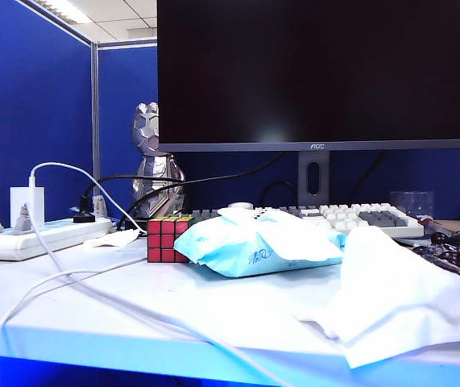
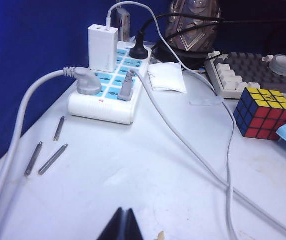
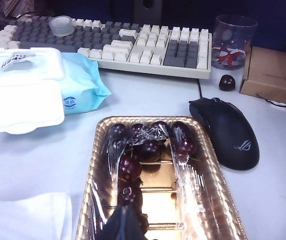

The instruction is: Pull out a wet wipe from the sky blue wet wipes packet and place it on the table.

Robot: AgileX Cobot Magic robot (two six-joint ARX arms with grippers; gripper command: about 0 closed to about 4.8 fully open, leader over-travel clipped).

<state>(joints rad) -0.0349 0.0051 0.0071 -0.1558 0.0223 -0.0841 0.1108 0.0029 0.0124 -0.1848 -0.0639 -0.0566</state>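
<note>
Wet wipe (image 1: 403, 294) lies on worktop (image 1: 133, 310) beside sky blue wet wipes packet (image 1: 262, 246). Right gripper (image 3: 124, 220) over cherry tray (image 3: 203, 200), left gripper (image 2: 124, 225) near power strip (image 2: 107, 95); both fingers pressed together, empty. Retract clear of tray; placement looks done.

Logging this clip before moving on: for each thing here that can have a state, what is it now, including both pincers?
Wet wipe: out of the packet, lying crumpled on the table.
Sky blue wet wipes packet: lying flat, white flap open.
Left pincer: shut, empty, above bare table near the power strip.
Right pincer: shut, empty, above the gold tray.
Monitor: screen dark.
Power strip: several plugs inserted.
</note>
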